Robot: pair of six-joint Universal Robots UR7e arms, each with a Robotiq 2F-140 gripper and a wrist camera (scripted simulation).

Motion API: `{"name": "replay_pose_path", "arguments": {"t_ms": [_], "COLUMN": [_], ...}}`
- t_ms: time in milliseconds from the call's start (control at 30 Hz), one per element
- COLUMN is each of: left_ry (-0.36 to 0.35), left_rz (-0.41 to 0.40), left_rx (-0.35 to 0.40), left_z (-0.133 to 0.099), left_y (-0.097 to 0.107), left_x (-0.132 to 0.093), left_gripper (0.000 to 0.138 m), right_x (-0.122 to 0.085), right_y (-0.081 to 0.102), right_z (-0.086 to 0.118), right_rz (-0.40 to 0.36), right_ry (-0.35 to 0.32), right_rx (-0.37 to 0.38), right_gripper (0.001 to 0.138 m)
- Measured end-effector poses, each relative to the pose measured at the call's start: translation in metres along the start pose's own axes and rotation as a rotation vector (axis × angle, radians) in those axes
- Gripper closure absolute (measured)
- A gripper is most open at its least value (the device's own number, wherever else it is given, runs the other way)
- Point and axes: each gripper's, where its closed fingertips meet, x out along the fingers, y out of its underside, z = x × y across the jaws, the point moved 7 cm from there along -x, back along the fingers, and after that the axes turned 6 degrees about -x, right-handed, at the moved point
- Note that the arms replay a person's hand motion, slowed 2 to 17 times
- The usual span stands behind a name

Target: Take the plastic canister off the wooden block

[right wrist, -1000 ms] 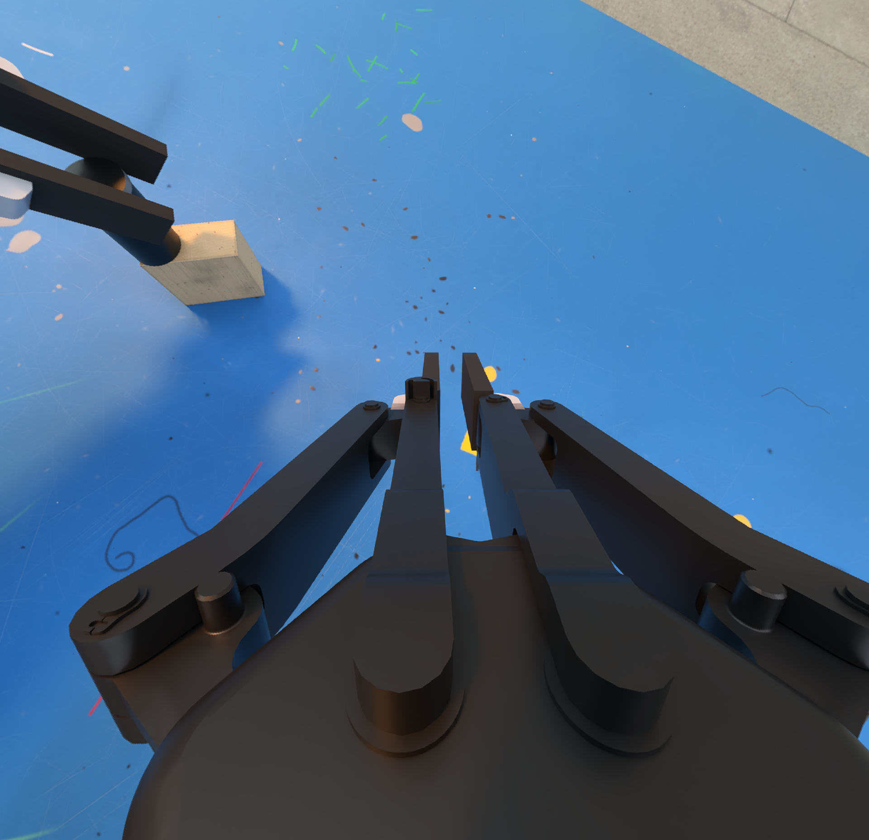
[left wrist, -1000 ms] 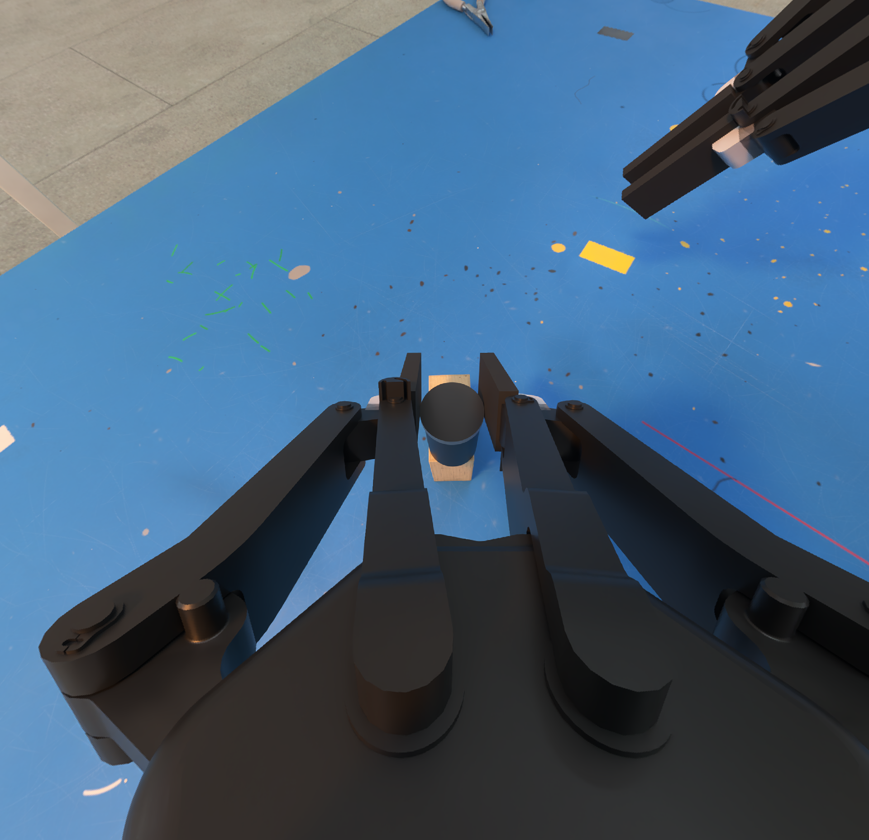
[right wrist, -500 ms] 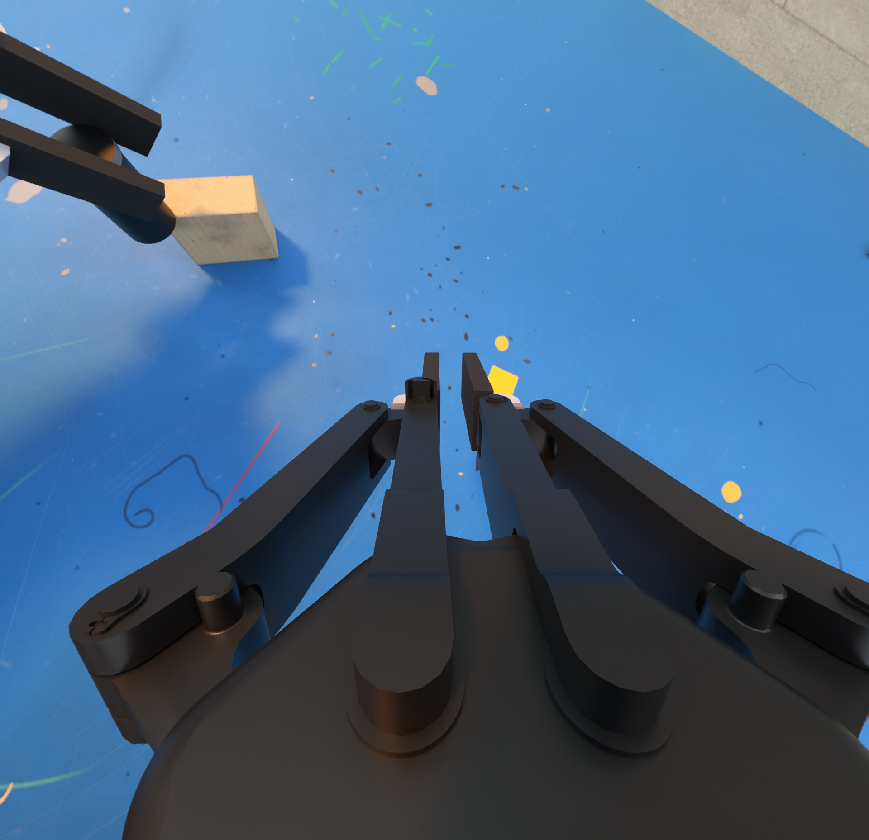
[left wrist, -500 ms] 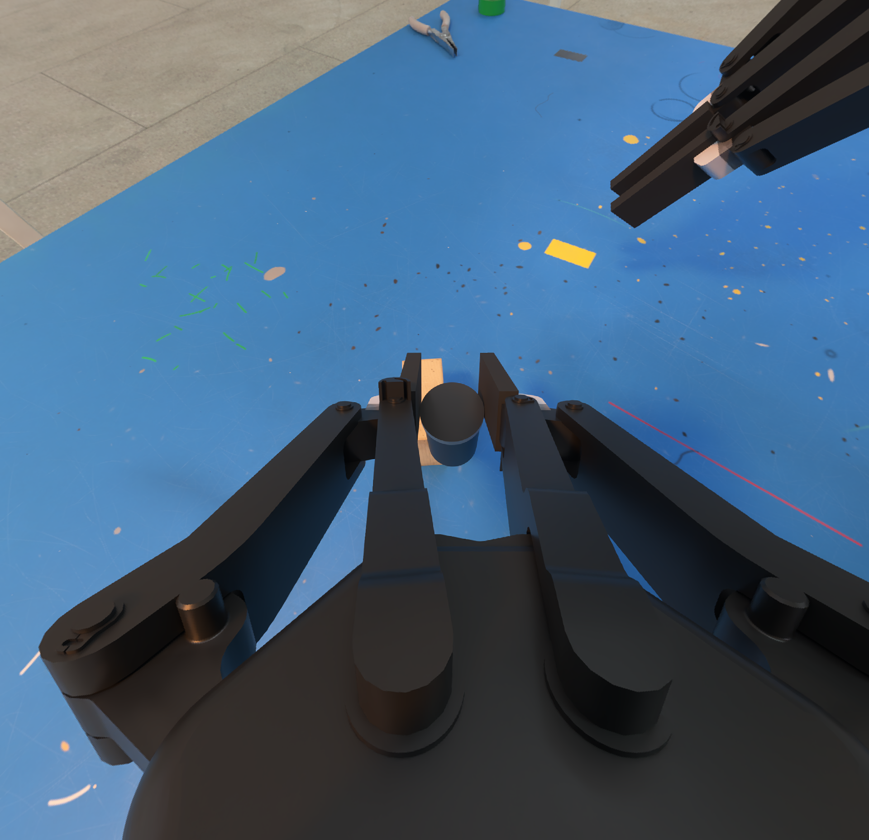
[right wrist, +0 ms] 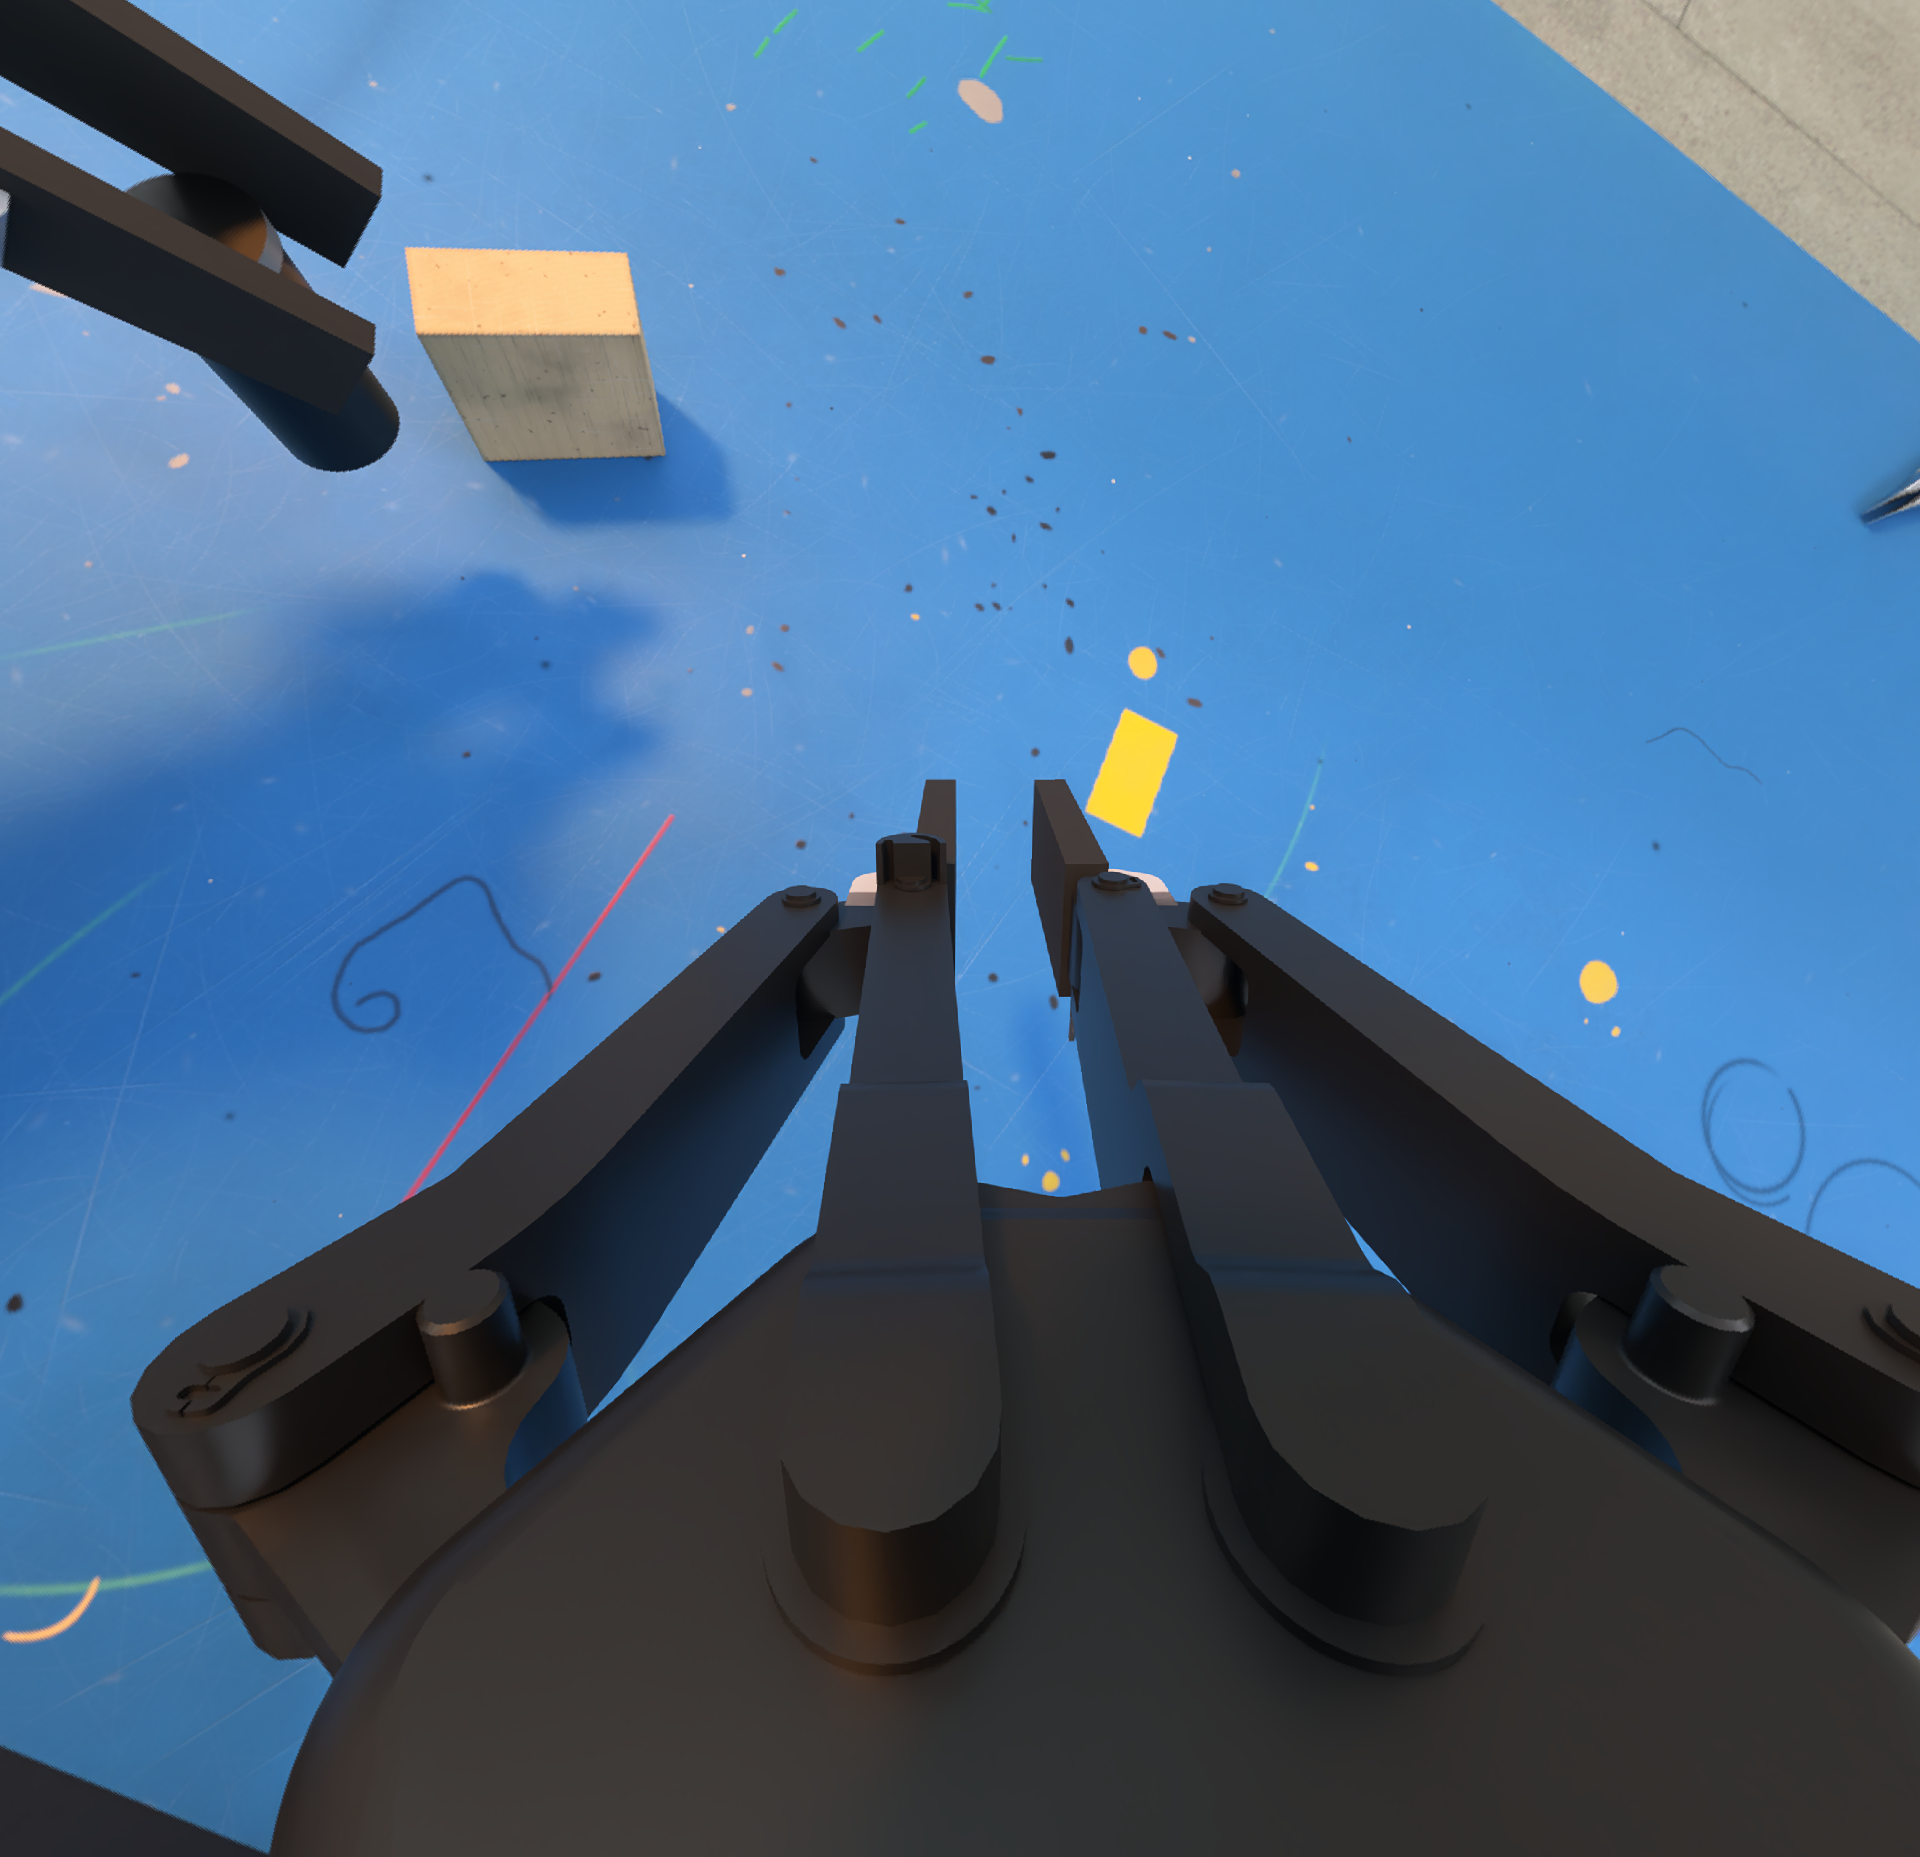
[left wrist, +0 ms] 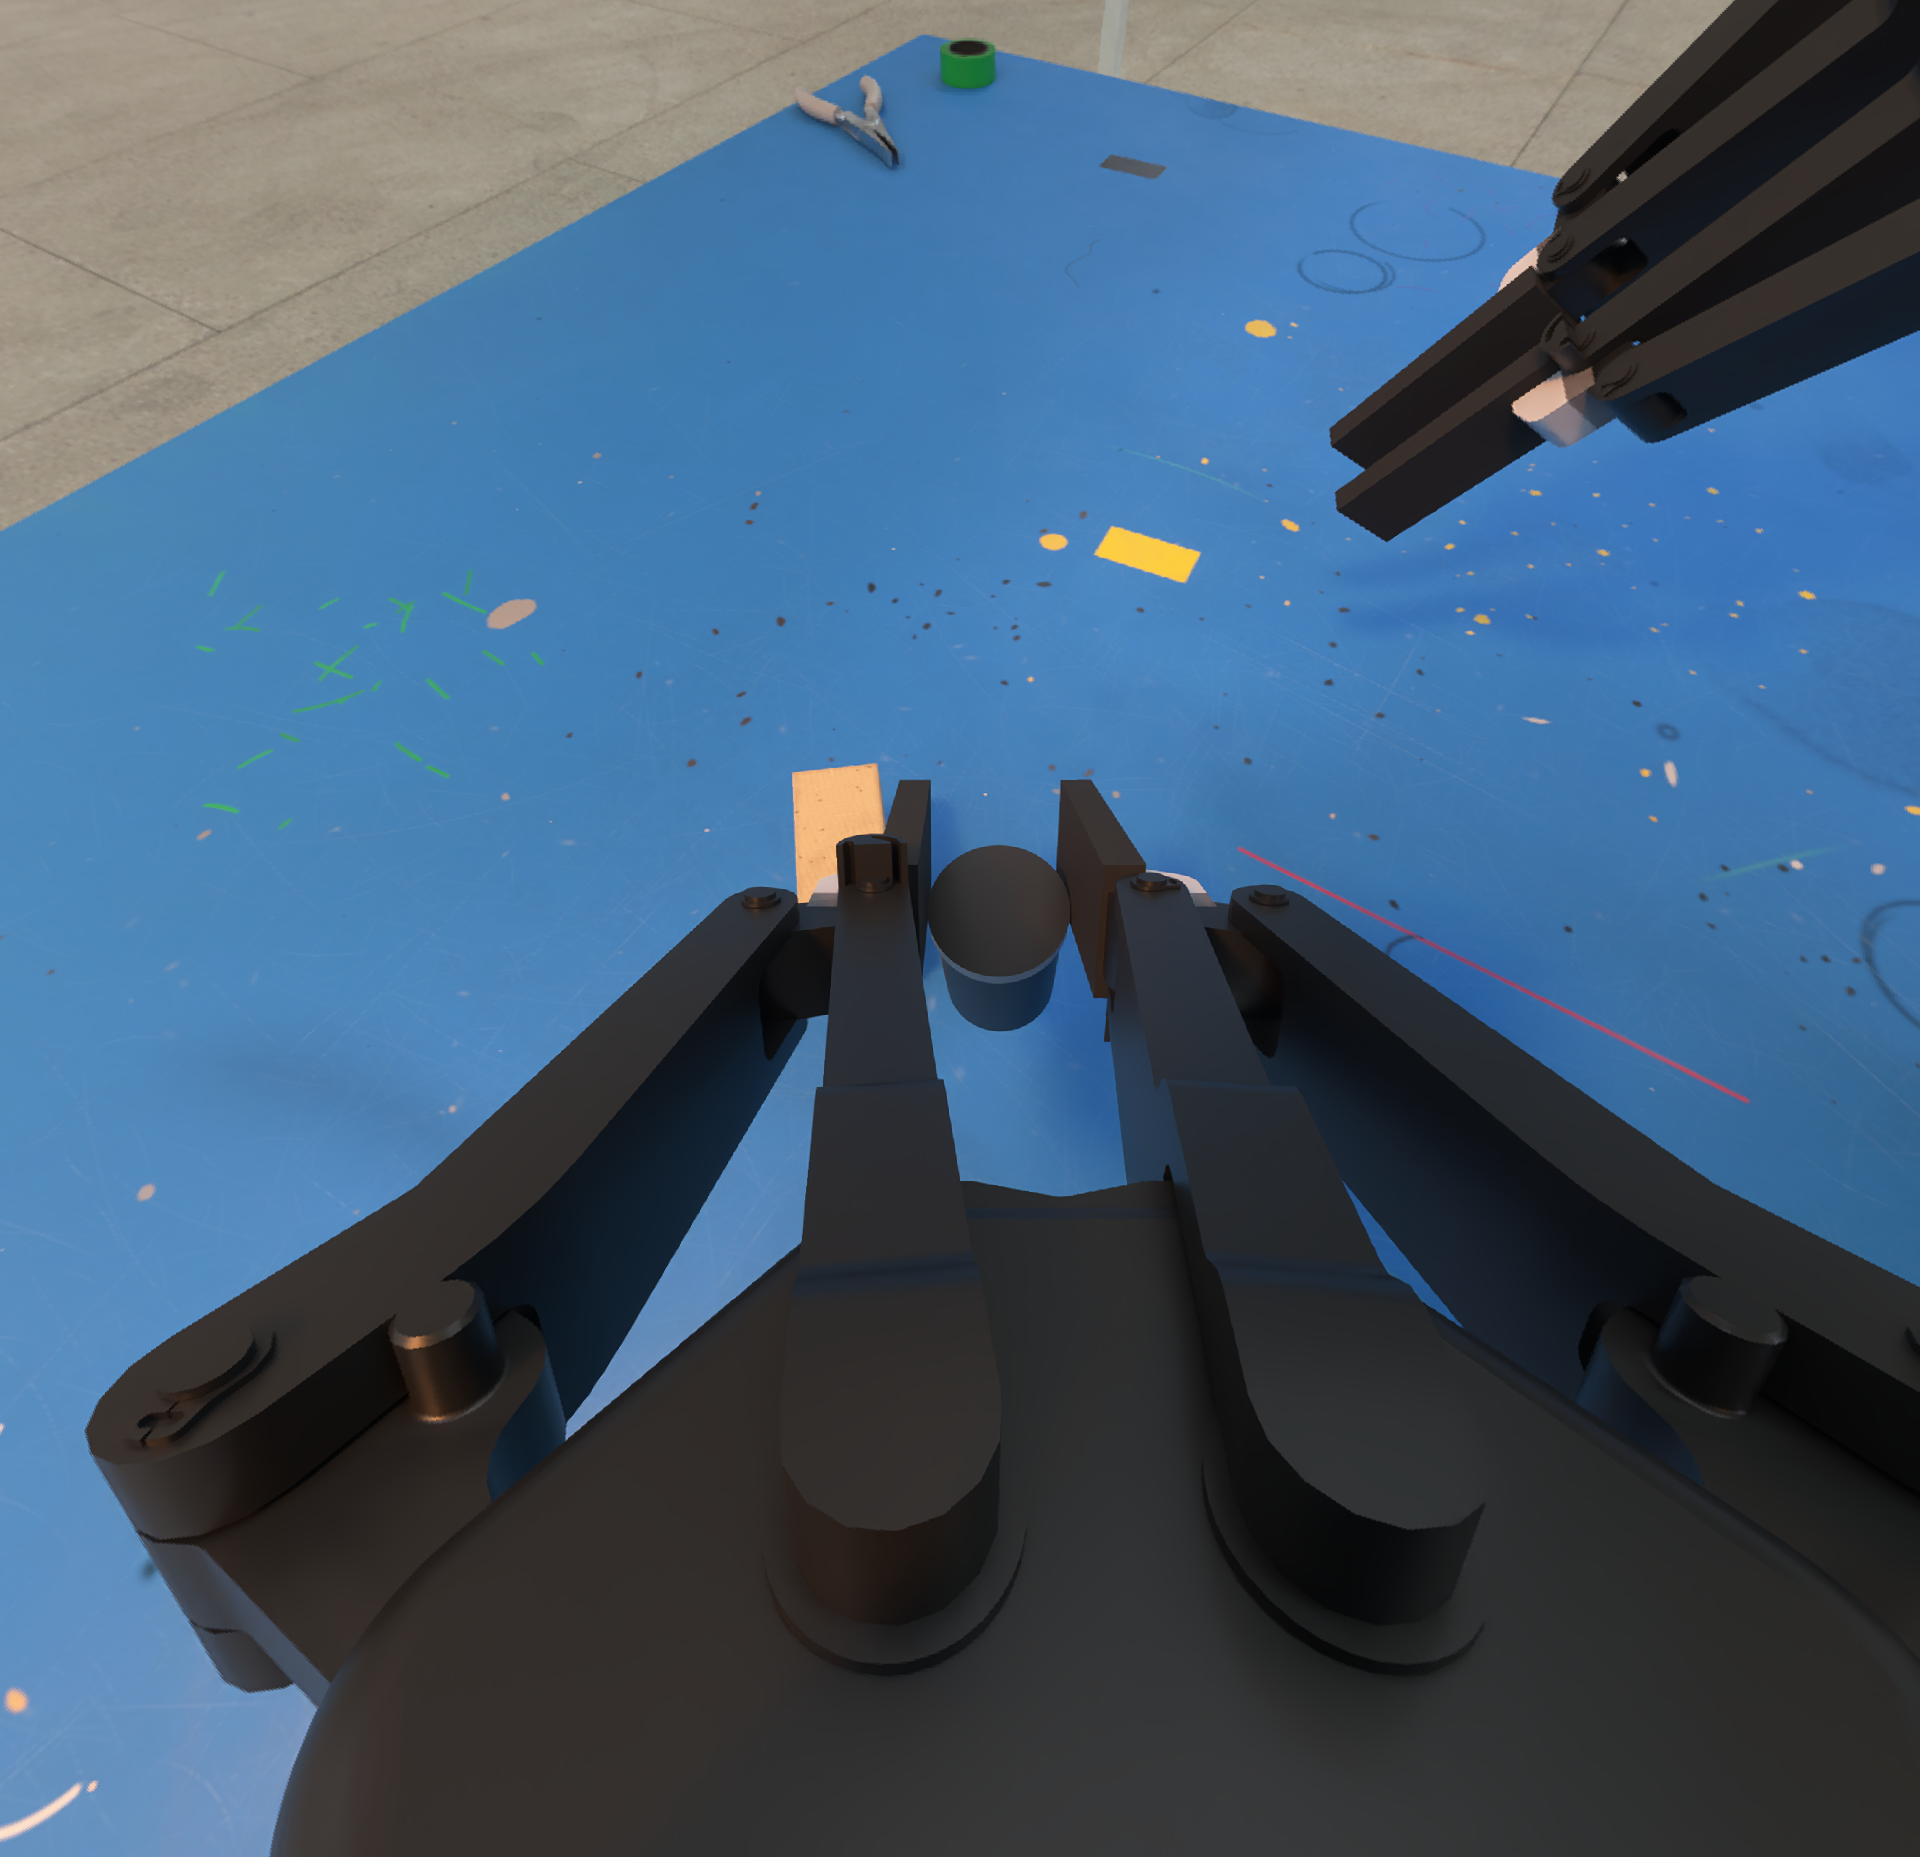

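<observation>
My left gripper is shut on the dark plastic canister and holds it in the air, clear of the wooden block, which lies on the blue table to its left. In the right wrist view the block stands bare on the table, and the canister hangs between the left gripper's fingers just left of it. My right gripper is nearly shut and empty, above the table near a yellow rectangle mark. It also shows at the upper right of the left wrist view.
Pliers and a green tape roll lie near the table's far corner. The blue table top ends at a grey floor on the left and far sides. A pointed metal tip shows at the right edge.
My left gripper has lifted the canister off the block and carried it to the right, so the block now lies apart to its left. The right gripper has drawn back a little.
</observation>
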Motion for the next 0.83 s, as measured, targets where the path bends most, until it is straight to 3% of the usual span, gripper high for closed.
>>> {"name": "replay_pose_path", "arguments": {"t_ms": [833], "left_ry": [0.128], "left_rz": [-0.019], "left_rx": [0.026], "left_z": [-0.038], "left_y": [0.011], "left_x": [-0.006], "left_gripper": [0.105], "right_x": [-0.026], "right_y": [0.043], "right_z": [0.012], "right_rz": [-0.039], "right_ry": [-0.005], "right_rx": [0.04], "right_gripper": [0.118]}}
